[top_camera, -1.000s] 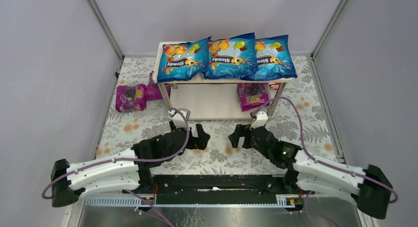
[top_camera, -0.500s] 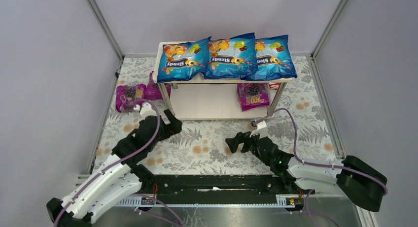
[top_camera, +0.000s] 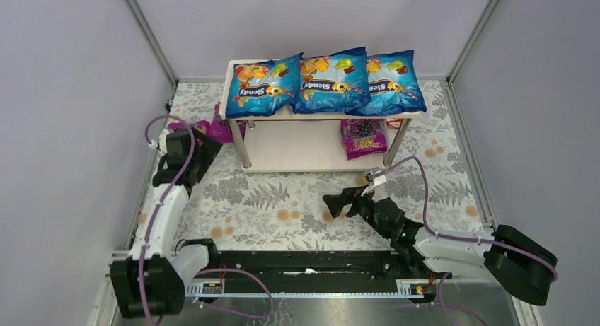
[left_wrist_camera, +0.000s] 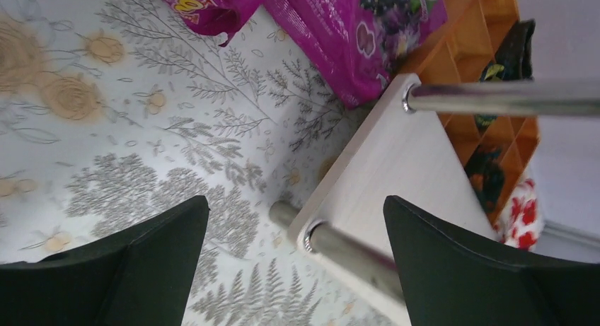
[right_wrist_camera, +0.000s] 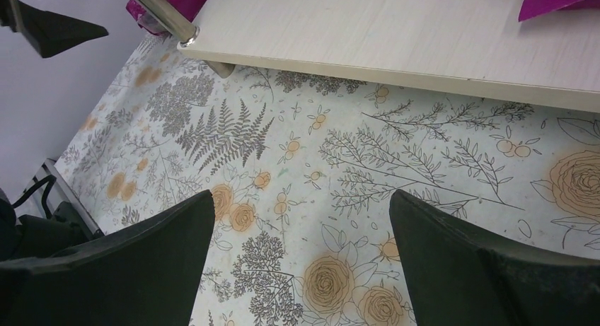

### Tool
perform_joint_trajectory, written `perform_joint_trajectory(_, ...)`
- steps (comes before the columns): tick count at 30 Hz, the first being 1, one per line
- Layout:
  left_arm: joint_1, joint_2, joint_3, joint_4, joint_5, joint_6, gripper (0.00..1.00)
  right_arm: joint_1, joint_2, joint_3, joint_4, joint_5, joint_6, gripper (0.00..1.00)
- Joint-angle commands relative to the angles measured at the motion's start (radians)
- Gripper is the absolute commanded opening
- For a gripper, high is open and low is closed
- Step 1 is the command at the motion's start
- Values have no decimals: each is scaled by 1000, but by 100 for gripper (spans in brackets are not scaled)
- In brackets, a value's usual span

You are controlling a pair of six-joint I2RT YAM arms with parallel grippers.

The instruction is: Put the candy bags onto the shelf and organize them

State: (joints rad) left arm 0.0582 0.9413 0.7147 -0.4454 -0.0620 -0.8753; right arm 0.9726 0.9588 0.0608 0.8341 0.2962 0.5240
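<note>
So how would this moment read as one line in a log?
left gripper: open, near magenta bags beside shelf | right gripper: open, empty | top tier: three blue bags | lower tier: one magenta bag

Plain pale lilac walls close the space in: the back wall (top_camera: 311, 22) at twelve o'clock, the left wall (top_camera: 64, 128) at nine, the right wall (top_camera: 538, 114) at three. A silver strut (top_camera: 148, 36) climbs the corner at eleven, a second strut (top_camera: 477, 32) at one. The floral cloth (top_camera: 283, 206), grey ferns and tan roses on cream, covers the table. At six o'clock runs a black rail (top_camera: 311, 262), with a dull metal sheet (top_camera: 318, 313) below it. The light is soft and even.
</note>
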Motion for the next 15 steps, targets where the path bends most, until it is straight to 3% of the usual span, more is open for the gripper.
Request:
perform_joint_trajectory(1, 41, 141, 53, 224, 99, -191, 99, -4, 5, 10, 77, 6, -25, 100)
perform_joint_trajectory(7, 43, 380, 75, 401, 44, -403, 96, -6, -32, -10, 66, 24, -15, 100)
perform_joint_trajectory(15, 41, 694, 158, 671, 135, -490, 73, -6, -10, 1, 63, 25, -13, 100)
